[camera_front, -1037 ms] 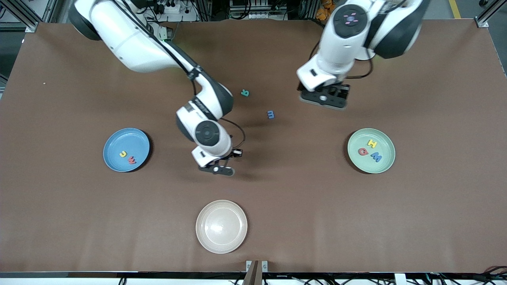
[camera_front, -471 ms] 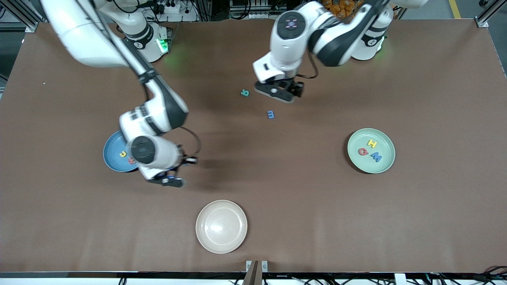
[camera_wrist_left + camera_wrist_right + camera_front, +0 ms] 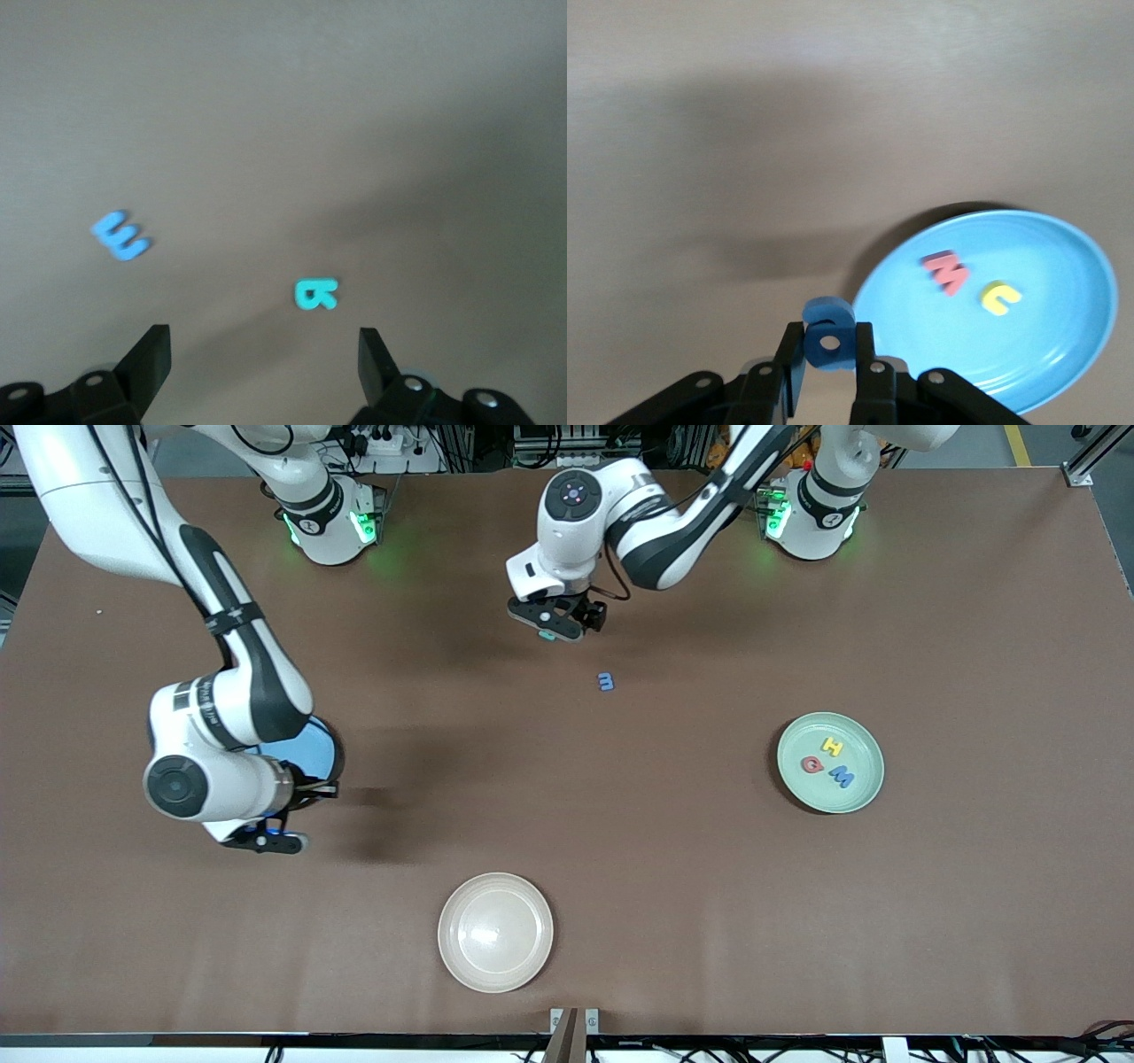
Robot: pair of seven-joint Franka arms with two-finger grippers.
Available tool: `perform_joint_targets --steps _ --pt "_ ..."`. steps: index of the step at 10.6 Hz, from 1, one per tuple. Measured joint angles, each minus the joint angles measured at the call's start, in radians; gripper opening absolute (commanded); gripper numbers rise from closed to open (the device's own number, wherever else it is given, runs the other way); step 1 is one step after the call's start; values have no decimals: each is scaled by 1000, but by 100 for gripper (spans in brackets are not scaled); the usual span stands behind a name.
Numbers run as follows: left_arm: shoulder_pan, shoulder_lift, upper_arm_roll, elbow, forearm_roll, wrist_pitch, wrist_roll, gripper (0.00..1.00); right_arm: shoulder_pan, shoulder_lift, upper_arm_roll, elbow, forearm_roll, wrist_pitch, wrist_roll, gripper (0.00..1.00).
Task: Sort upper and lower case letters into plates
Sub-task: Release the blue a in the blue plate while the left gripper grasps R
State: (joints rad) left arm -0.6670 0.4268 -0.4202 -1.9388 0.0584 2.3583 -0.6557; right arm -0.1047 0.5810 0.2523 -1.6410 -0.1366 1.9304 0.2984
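My right gripper [image 3: 829,350] is shut on a small blue letter [image 3: 829,335] and hangs over the table at the rim of the blue plate [image 3: 1010,354]. A red letter [image 3: 946,271] and a yellow letter [image 3: 999,297] lie in that plate. In the front view the right arm covers most of the blue plate [image 3: 321,755]. My left gripper [image 3: 264,359] is open above a teal letter [image 3: 315,294], which lies between the two fingers' lines. A blue letter [image 3: 606,681] lies on the table close by. The pale green plate [image 3: 864,793] holds yellow, red and blue letters.
A beige plate [image 3: 495,931] sits near the table's front edge, nearer to the front camera than everything else. The left gripper [image 3: 554,618] is well above the mat in the middle of the table, toward the robots' bases.
The right arm swung with the blue letter from the table's middle to the blue plate. The left arm crossed from near the green plate to above the teal letter.
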Motion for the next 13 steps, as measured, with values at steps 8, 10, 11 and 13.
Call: perform_joint_targets --steps 8,10,11,13 --pt "-200 196 116 68 87 63 -173 65 0 -2 -139 -108 -1 85 -192 59" --pt "-212 207 129 71 89 66 -173 64 0 -3 -143 -114 -1 88 -194 81" --pt "-214 210 131 72 91 72 -173 64 0 -5 -143 -114 -1 88 -194 95" --pt "-218 214 133 72 95 81 -173 63 0 -12 -143 -113 -1 81 -194 100"
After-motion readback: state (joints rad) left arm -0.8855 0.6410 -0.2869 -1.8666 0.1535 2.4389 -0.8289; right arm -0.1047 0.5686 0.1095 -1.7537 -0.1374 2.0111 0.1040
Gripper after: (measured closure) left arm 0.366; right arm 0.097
